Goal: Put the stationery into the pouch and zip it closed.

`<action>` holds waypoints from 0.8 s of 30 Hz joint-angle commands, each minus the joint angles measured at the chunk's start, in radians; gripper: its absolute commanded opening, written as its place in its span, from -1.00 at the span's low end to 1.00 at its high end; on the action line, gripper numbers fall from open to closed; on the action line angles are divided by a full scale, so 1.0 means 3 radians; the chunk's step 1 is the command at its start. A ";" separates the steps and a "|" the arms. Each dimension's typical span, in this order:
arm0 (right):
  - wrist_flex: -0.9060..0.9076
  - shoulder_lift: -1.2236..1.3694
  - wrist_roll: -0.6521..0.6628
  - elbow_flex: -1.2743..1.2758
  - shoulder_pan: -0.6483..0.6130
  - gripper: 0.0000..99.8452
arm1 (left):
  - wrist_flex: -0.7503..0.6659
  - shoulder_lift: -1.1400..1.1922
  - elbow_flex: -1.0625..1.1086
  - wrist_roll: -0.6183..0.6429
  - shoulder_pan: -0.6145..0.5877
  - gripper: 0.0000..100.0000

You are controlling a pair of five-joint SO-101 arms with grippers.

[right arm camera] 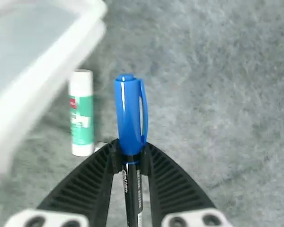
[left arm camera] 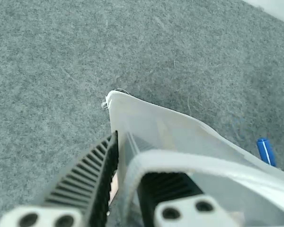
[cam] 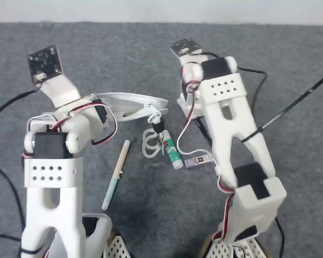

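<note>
2 claws, both clamped on something. My left claw (left arm camera: 120,142) is closed on the pouch (left arm camera: 180,137), pinching its translucent wall close to the white rim. 1 ribbed finger sits outside the wall, and the other shows through the plastic from behind it. In the high view the pouch (cam: 130,105) runs from my left wrist toward the right arm, with its zip end nearest that arm.

My right claw (right arm camera: 130,149) is closed tight on a blue-capped marker (right arm camera: 130,113). The barrel is gripped between the 2 black fingers, and the cap and clip stick out past the fingertips. Whether the marker touches the felt, cannot tell.

Past the cap, 1 green-and-white glue stick (right arm camera: 81,113) lies flat on the grey felt (cam: 151,54), between the marker and the pouch rim and apart from both. From above, the glue stick points away from the pouch's zip end, just beside a white loop (cam: 149,144).

1 pale pen (cam: 117,173) lies on the felt near my left arm, well apart from the pouch. 1 small labelled block (cam: 199,160) lies beside the glue stick's lower end, partly under my right arm. All 3 loose items are outside the pouch.
</note>
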 commanded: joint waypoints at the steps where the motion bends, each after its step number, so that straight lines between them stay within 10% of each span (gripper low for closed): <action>1: 0.0182 -0.0361 -0.0450 -0.0194 -0.0274 -0.99 | 0.0005 0.0010 -0.0146 0.0046 -0.0020 -0.98; 24: 0.0345 -0.2156 -0.0476 0.0517 -0.0841 -0.99 | -0.0005 0.0010 -0.0110 0.0046 -0.0020 -0.98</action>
